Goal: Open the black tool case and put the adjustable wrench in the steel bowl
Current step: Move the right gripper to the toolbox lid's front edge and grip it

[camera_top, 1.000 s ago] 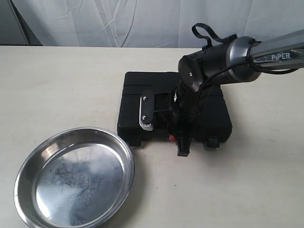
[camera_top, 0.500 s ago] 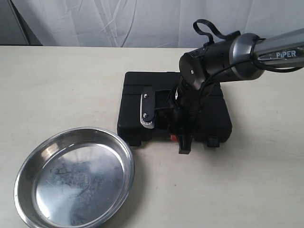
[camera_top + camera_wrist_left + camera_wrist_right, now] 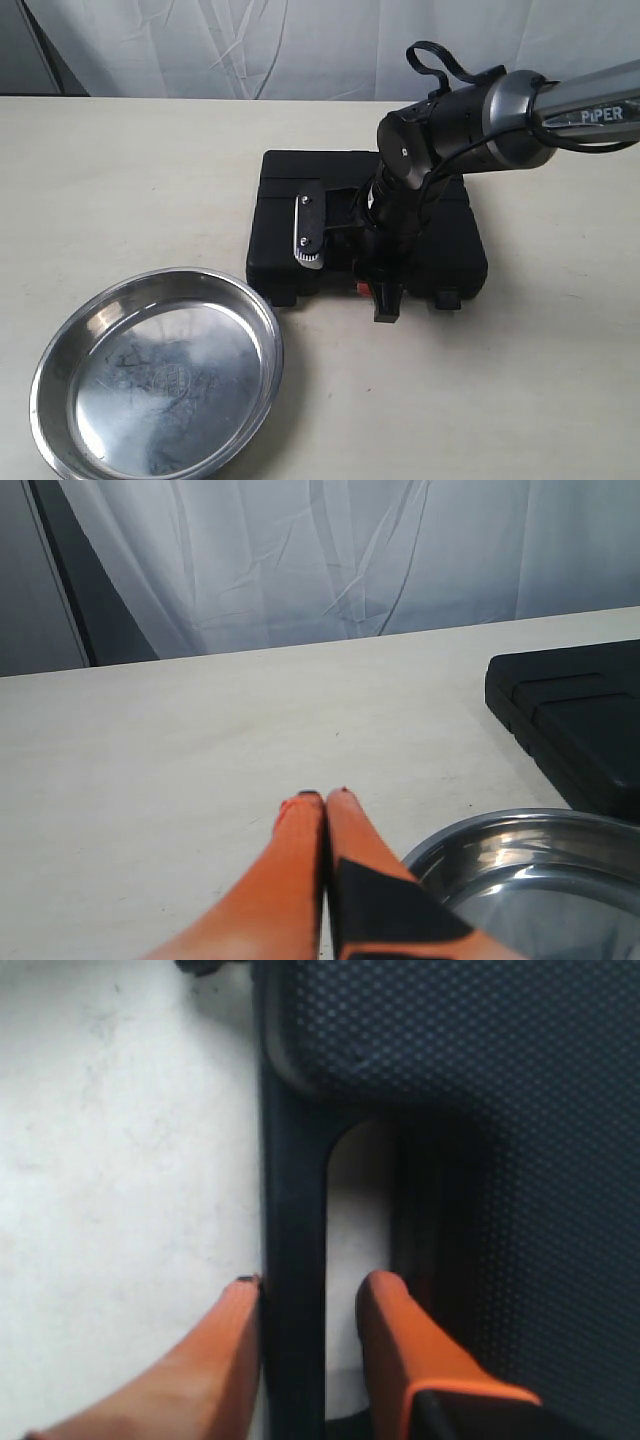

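I read right gripper (image 3: 312,1282) fingers parted astride the case (image 3: 290,180) handle (image 3: 293,1160); left gripper (image 3: 325,798) closed, empty, beside the bowl (image 3: 520,818)

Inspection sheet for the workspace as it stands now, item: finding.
Surface: pale table, flat, no spills seen.
Job's things: black tool case shut, lying flat; steel bowl holds nothing; adjustable wrench not seen.
Clutter: nothing seen.
Tools: right tool open, fingers straddling the case's handle, one finger against it, the other clear of it; left tool shut, holding nothing, beside the bowl.
Cables: black loop on the right arm, clear of the case.
Surroundings: white curtain behind the table.
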Available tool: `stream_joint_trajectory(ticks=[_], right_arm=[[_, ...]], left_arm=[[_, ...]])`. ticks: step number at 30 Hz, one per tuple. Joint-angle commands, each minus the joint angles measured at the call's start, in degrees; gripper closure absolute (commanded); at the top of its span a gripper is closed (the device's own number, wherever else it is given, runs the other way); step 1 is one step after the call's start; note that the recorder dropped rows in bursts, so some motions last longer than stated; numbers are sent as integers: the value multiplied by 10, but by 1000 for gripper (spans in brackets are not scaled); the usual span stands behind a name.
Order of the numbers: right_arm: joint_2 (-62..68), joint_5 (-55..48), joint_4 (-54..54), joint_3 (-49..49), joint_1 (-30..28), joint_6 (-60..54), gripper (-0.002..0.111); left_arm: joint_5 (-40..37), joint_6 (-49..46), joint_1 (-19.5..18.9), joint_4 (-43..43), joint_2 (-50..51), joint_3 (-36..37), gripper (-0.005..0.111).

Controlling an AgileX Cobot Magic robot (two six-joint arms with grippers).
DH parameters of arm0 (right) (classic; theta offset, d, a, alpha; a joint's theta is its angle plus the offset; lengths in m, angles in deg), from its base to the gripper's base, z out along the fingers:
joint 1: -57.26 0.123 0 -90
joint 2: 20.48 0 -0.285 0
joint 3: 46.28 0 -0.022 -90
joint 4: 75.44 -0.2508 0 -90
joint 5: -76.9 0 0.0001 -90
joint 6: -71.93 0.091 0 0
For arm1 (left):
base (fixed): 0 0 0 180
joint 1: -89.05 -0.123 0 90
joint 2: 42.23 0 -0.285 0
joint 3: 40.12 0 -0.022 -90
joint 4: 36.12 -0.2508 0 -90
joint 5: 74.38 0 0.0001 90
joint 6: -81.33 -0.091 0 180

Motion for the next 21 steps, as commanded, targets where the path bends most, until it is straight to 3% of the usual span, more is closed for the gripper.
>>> stream_joint_trajectory(ticks=[1, 5, 8, 11, 21], right_arm=[[-6, 16, 3, -4, -2, 0, 74], [-6, 15, 3, -4, -2, 0, 75], [-6, 15, 2, -4, -2, 0, 96], [-6, 15, 0, -4, -2, 0, 109], [-32, 15, 0, -4, -2, 3, 109]], left_arm=[[2, 0, 3, -2, -3, 3, 107], [2, 0, 3, -2, -3, 3, 107], [2, 0, 3, -2, -3, 3, 107], [2, 0, 3, -2, -3, 3, 107], [3, 0, 3, -2, -3, 3, 107]])
